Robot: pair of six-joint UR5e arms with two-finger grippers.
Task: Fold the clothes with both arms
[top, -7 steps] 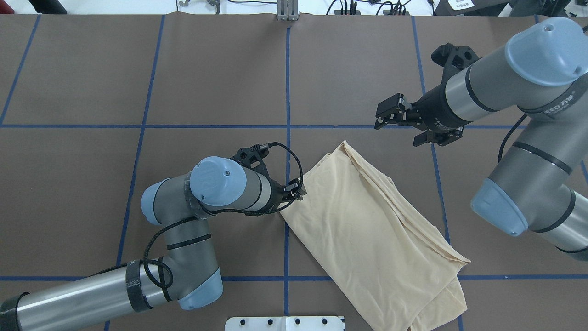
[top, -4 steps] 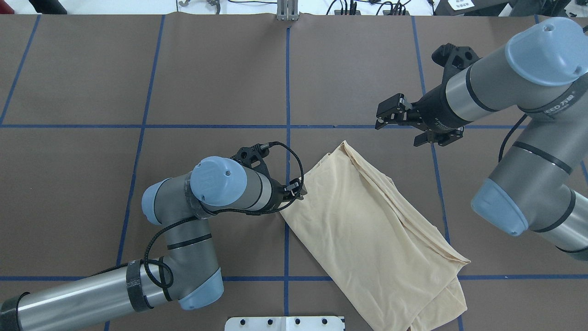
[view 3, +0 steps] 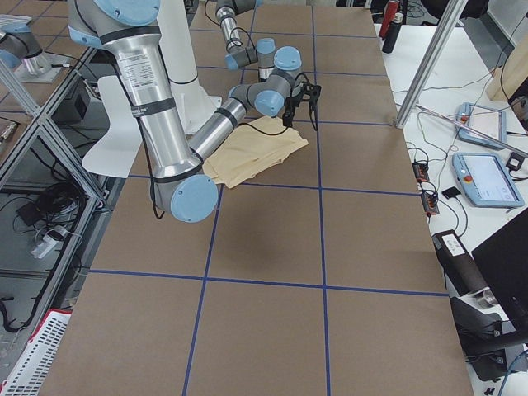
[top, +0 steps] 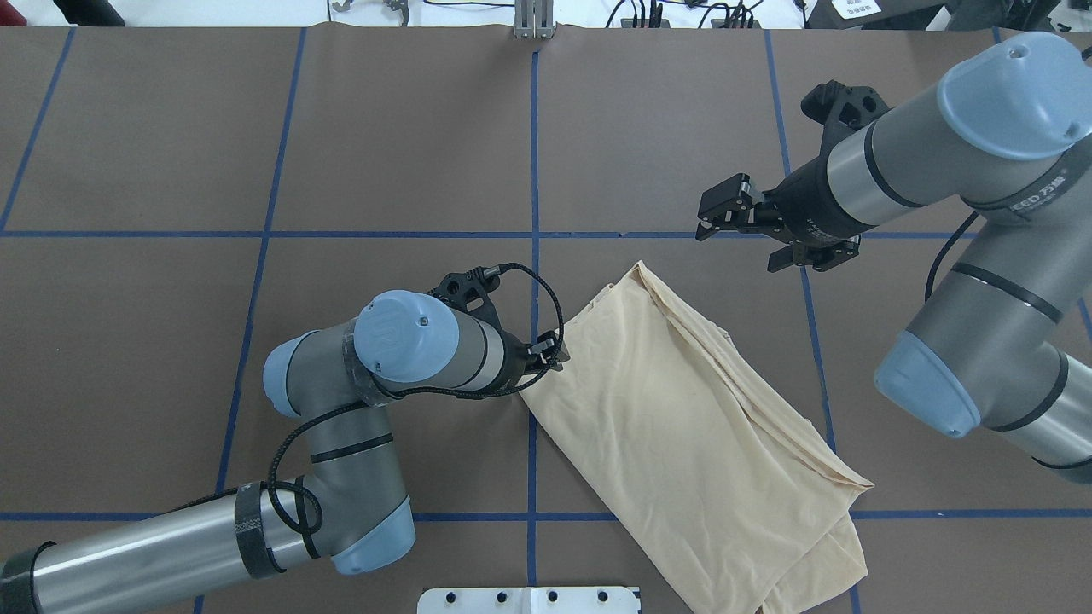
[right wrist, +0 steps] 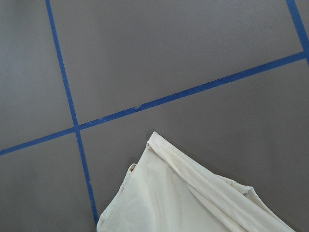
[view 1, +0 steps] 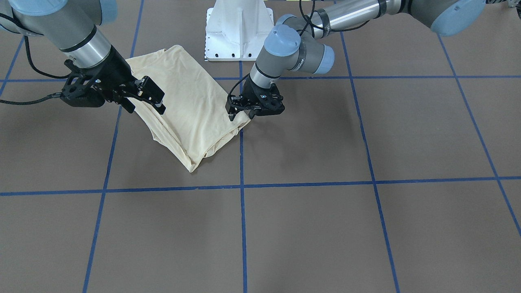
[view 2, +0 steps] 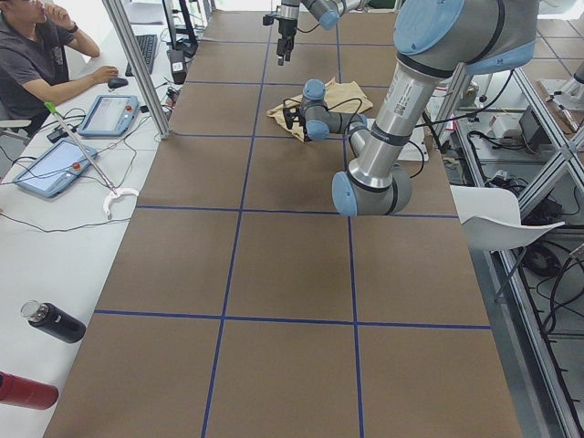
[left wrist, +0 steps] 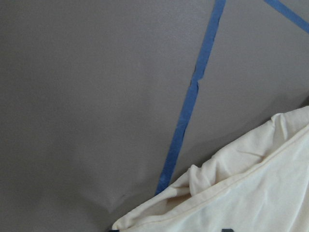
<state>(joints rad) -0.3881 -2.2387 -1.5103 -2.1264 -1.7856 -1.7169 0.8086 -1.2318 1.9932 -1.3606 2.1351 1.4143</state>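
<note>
Front-facing shows the left claw (view 1: 240, 115) on the T-shirt (view 1: 191, 97) corner, mostly hidden overhead.

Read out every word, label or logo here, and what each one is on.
"EED", cut off, then characters too small to read: on the right arm.
Logo on the left arm, on its blue cap: too faint to read.
T-shirt: no lettering shows.

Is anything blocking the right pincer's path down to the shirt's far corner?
Nothing visible does. The right pincer hangs open above bare table, just beyond the far corner of the T-shirt, with only brown tabletop between them. The left pincer sits at another corner, clear of that path.
</note>
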